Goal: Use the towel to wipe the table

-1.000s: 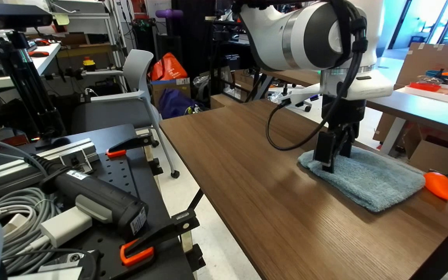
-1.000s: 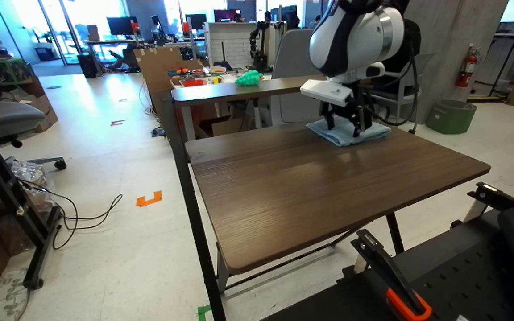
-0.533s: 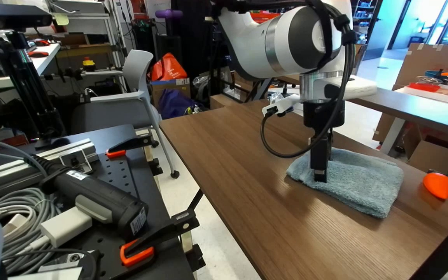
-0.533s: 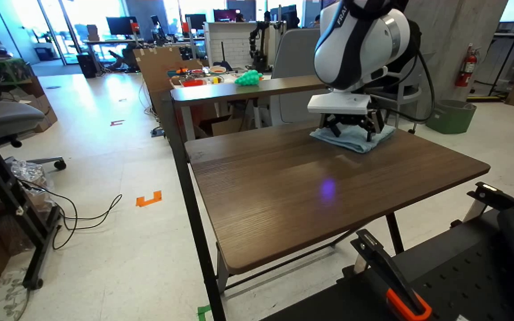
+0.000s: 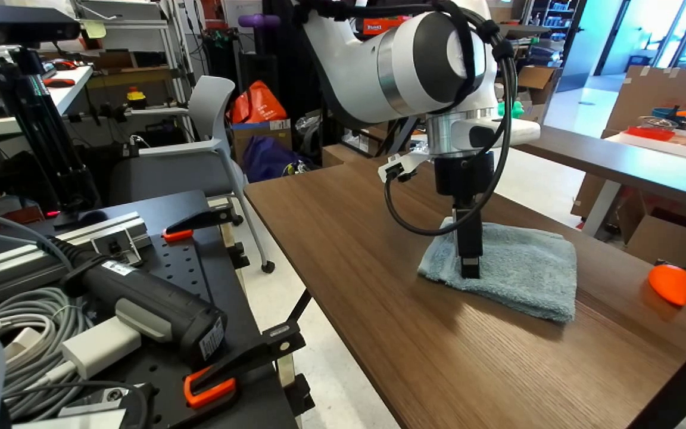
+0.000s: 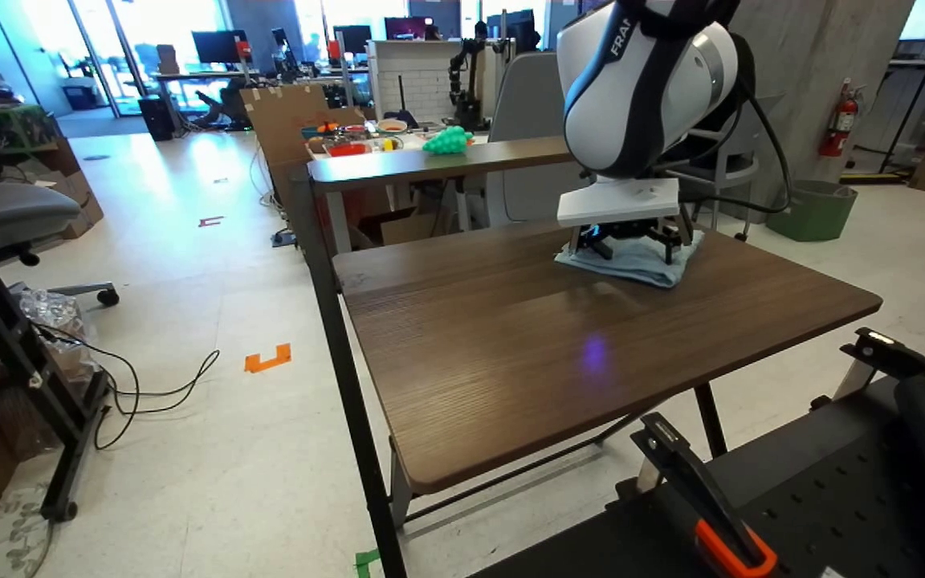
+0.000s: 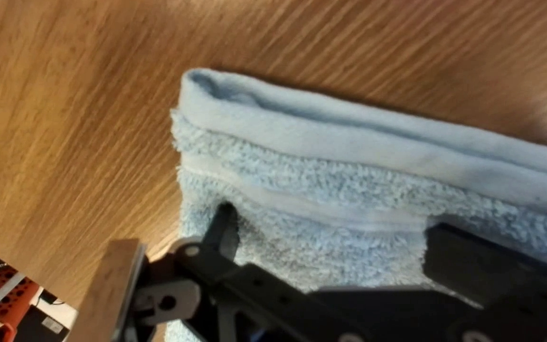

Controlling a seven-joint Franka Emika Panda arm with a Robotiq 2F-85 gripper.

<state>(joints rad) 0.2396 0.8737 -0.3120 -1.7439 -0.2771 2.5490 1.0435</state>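
Observation:
The towel, a folded grey-blue cloth, lies flat on the dark brown table (image 5: 367,238) in an exterior view (image 5: 527,277), and it also shows in an exterior view (image 6: 627,265). My gripper (image 6: 637,255) is over the towel, pointing down, with its fingertips touching the cloth. In the wrist view the gripper (image 7: 328,222) has its fingers wide apart, pressed into the towel (image 7: 311,256) near its folded edge. The cloth between the fingers is slightly rumpled, not pinched. The wood-grain table (image 7: 88,118) shows around it. Part of the towel is hidden under the gripper.
A small orange object (image 5: 670,285) lies on the table to the right of the towel. A narrower table (image 5: 635,161) stands behind. A black perforated bench (image 5: 182,268) with clamps (image 5: 248,357) stands in front. A black post (image 6: 334,337) rises at the table's end. A cable (image 5: 402,217) loops from the wrist.
My gripper and the towel under it have slid left, away from the orange object, along the table. The wrist has turned somewhat. The orange object has turned a little. The fingers stay apart.

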